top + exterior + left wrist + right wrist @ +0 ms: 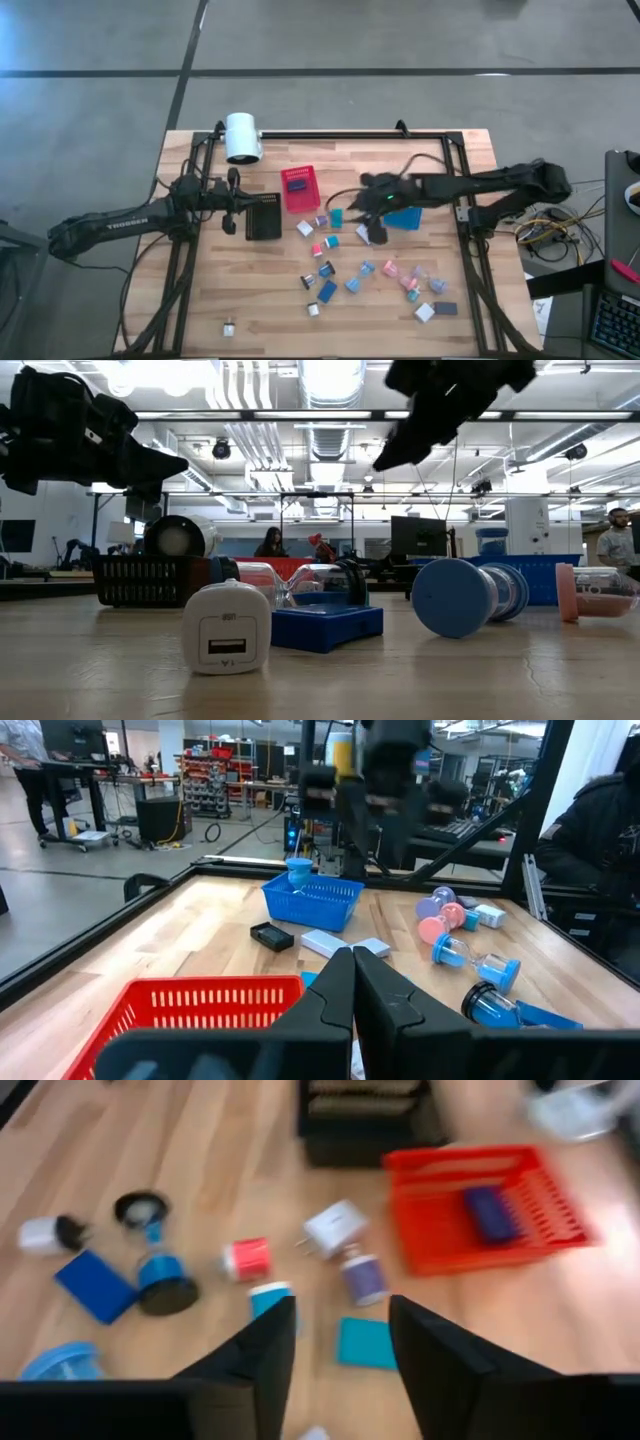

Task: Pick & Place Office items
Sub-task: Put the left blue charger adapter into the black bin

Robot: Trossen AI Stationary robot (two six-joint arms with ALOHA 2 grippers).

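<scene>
Items (372, 277) scattered mid-table toward near edge; right gripper (372, 232) above cluster's far side, fingers apart, empty. Left gripper (228, 203) closed, parked by black bin (264, 216).

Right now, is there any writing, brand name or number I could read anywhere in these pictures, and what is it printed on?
"TROSSEN": white letters along the left arm, seen from above.
White charger block: a small mark under its socket, too small to read.
Screens and signs in the room behind the table: too blurred to read.
Nothing else legible.
</scene>
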